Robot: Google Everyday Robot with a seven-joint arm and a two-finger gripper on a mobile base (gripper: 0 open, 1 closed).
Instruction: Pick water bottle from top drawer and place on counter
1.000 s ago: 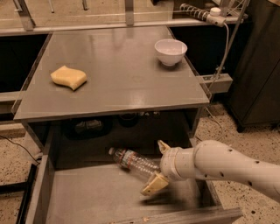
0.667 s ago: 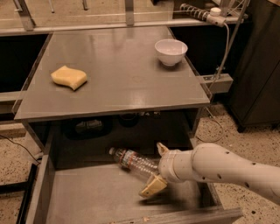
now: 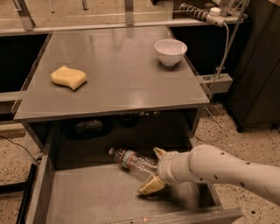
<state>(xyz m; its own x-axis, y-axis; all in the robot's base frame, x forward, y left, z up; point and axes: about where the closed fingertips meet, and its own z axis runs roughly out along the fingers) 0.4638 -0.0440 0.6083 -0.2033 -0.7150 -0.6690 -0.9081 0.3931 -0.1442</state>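
Observation:
The water bottle (image 3: 132,160) lies on its side in the open top drawer (image 3: 87,199), white cap pointing to the back left, label band near the neck. My gripper (image 3: 154,169) is down in the drawer at the bottle's bottom end. It is open, with one tan fingertip (image 3: 158,152) behind the bottle and the other (image 3: 150,186) in front, so the jaws straddle the base, starting to close on it. The white arm comes in from the lower right. The counter (image 3: 118,87) is the grey top above the drawer.
A yellow sponge (image 3: 68,77) lies on the counter's left side and a white bowl (image 3: 170,51) stands at its back right. A power strip and cable (image 3: 210,13) hang at the right. Dark items sit in the shadow behind the drawer.
The arm has edged slightly left toward the bottle. The bottle lies where it was and the fingers have begun to close.

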